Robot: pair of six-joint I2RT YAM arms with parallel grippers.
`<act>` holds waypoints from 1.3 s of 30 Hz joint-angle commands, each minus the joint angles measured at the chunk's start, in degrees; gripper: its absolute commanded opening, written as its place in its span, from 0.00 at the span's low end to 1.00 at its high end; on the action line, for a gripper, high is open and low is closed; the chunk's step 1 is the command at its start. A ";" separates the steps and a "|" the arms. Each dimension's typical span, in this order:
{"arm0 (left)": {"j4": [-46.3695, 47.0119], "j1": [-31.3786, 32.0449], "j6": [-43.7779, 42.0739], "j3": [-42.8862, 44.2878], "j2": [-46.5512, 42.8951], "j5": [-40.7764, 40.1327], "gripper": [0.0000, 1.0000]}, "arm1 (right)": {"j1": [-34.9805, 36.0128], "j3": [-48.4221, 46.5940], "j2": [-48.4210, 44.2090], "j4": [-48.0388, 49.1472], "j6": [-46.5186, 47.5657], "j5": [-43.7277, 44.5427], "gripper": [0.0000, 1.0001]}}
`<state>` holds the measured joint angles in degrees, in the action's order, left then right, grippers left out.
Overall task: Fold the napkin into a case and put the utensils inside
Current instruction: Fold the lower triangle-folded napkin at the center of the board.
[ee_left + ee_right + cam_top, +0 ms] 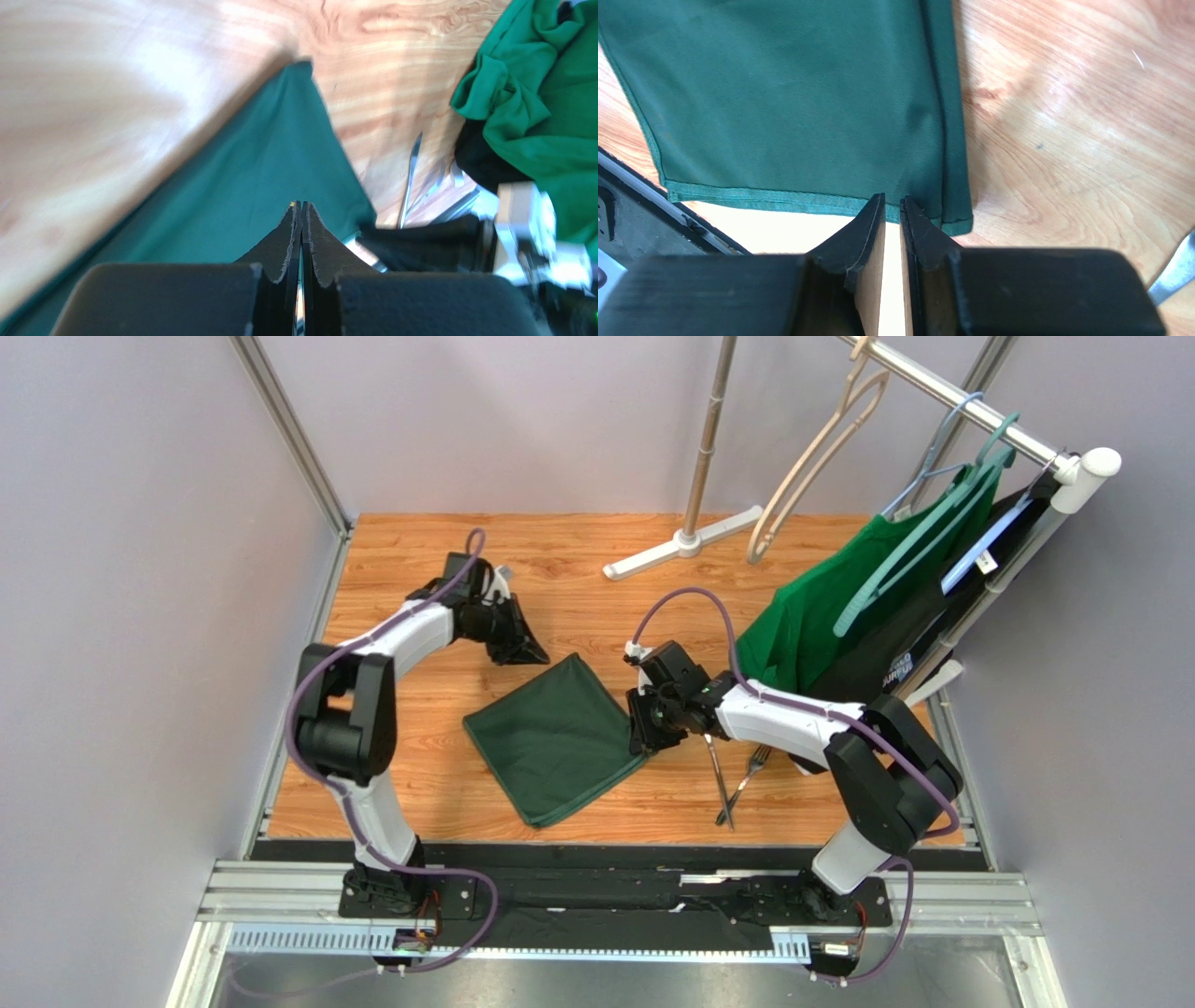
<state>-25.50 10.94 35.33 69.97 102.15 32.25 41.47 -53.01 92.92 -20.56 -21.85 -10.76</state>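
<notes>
Napkin (558, 739) is lying flat on the wood surface (421, 756), turned like a diamond, with one corner pointing away from the arm bases and one toward them. It's opened out, not a pouch yet.

The left arm (407, 637) comes in from the napkin's far-left side, and its jaws sit right by the napkin's far corner. In the left wrist view those jaws are pressed tight together, tip to tip, with nothing caught between them, and the napkin (260, 182) spreads out just past the tips.

The right arm (786, 717) reaches to the napkin's right-hand corner. Its jaws are nearly closed: only a thin slit, bare wood showing through it, no cloth in it. The tips reach just over the napkin's edge (794, 98), close to that corner. There's a narrow band running along the napkin's side there. It might be a folded-over strip or just a wide hem; honestly I can't tell from this angle.

The utensils (732, 773) lie on the surface to the right of the napkin, well clear of the cloth, partly under the right arm. One is a fork, and the two pieces cross near the bottom.

Further right of the napkin, a brighter green garment (814, 623) hangs from a teal hanger (926, 518).
</notes>
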 commanded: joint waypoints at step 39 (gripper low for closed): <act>-14.14 -5.56 -6.68 -0.26 -17.93 -13.18 0.42 | 9.83 -18.84 1.79 -10.03 7.34 15.86 0.59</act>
<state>-32.86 13.50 32.77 77.14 93.97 23.51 44.18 -60.53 91.68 -29.06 -17.58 1.37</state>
